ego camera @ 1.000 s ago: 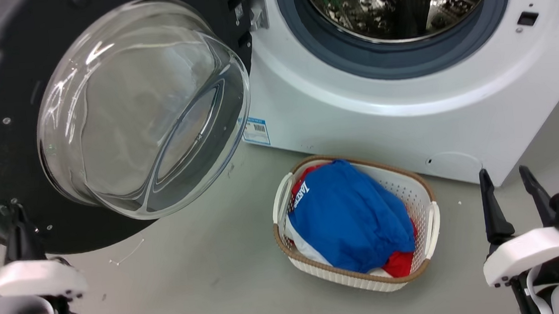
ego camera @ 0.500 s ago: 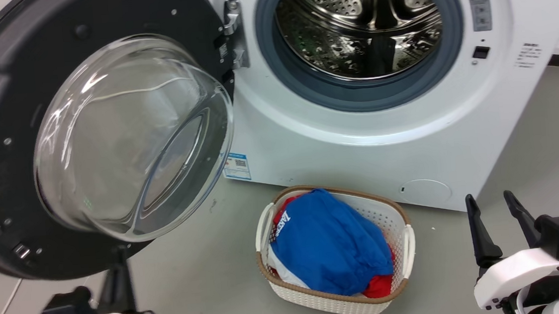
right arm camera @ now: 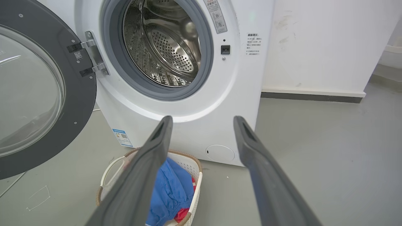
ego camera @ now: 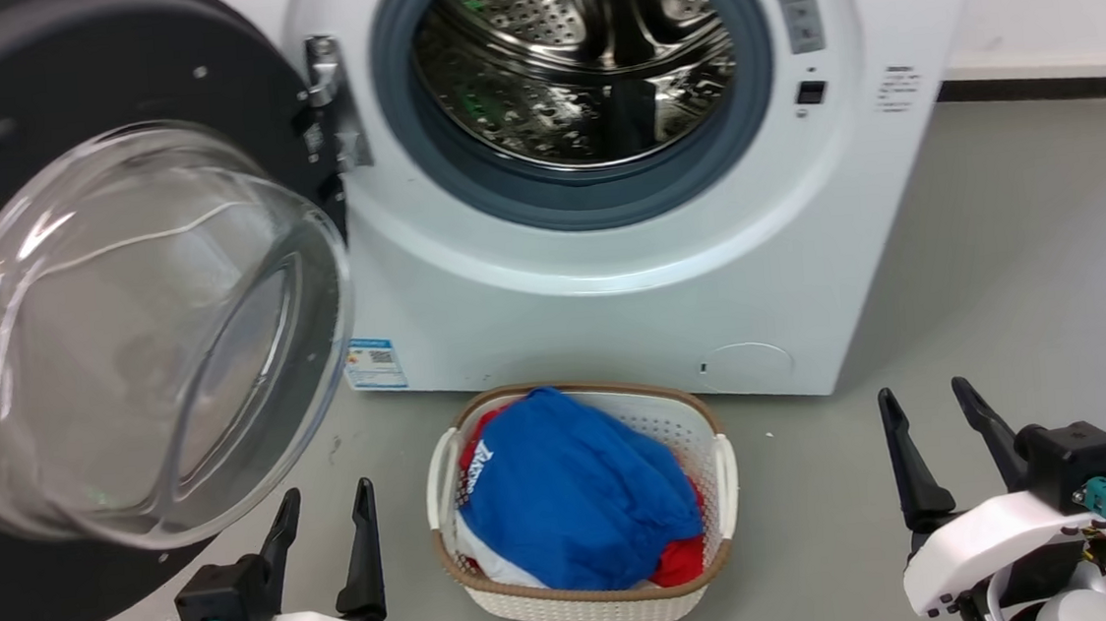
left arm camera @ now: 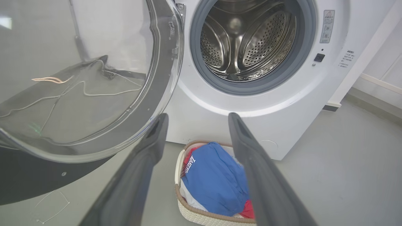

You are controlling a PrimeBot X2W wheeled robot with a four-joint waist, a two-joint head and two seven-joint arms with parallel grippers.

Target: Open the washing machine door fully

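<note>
Jaws on both arms gape wide and empty in the head view, touching nothing. One washing machine (ego camera: pixel 613 316) stands on the floor (ego camera: pixel 1003 265), and its one washing machine door (ego camera: pixel 100 70) hangs wide open at left. One basket (ego camera: pixel 590 596) holds clothes (ego camera: pixel 567 487). Left wrist view: two fingers (left arm camera: pixel 143 166) spread, gripping nothing. Right wrist view: the same.

Bright even light, glints on the washing machine door (ego camera: pixel 121 335)

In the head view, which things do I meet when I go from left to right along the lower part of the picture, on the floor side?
left gripper, open → laundry basket with blue and red clothes → right gripper, open
</note>
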